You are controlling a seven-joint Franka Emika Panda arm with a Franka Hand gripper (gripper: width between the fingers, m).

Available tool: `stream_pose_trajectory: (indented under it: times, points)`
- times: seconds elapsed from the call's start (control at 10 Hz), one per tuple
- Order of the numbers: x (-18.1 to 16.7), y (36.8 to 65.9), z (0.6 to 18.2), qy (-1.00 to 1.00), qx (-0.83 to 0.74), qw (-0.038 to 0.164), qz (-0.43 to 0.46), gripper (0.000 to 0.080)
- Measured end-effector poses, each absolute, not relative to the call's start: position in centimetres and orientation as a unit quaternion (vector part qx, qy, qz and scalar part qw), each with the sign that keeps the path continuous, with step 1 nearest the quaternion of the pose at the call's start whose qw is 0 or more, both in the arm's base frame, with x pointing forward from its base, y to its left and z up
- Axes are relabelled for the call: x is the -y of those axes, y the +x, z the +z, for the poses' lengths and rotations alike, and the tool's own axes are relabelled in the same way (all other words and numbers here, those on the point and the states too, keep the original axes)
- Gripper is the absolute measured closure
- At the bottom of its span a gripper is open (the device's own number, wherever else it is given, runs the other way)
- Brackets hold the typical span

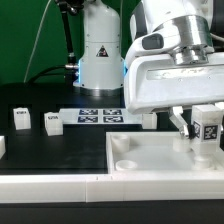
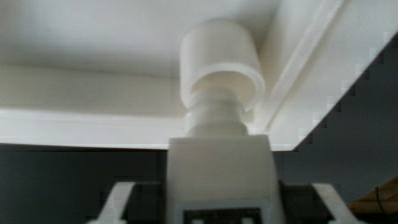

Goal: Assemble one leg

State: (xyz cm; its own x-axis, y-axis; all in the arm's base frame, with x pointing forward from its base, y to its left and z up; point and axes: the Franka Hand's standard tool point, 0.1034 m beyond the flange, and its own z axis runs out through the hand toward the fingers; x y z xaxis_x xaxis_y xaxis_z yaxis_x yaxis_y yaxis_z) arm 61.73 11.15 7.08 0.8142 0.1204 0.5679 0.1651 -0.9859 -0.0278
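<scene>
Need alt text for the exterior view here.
The gripper holds a tagged white leg over the white panel, at the exterior view's right. More legs and the marker board sit on the black table behind.

No readable words, numbers or brand names anywhere. Signs only:
- A black warning triangle [image 1: 101, 55] on the white robot base [image 1: 90, 72]. The symbol inside is too small to read.
- Black-and-white square tags:
  - two rows on the marker board [image 1: 100, 115] on the table [image 1: 40, 100]
  - two on the leg [image 1: 209, 128] at the exterior view's right
  - one each on two loose legs [image 1: 22, 120] [image 1: 52, 122] at its left

In the wrist view one of the leg's tags shows only partly and is blurred.
</scene>
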Motion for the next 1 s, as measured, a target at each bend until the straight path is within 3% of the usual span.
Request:
stream_pose_trajectory:
  times: [0.6, 1.0]
  points:
    - [-11.5, 61.0, 7.1, -0.955, 0.072, 0.039, -0.285, 0.0511]
    - [-11.3, 60.4, 6.1, -0.957, 0.071, 0.038, -0.278, 0.0511]
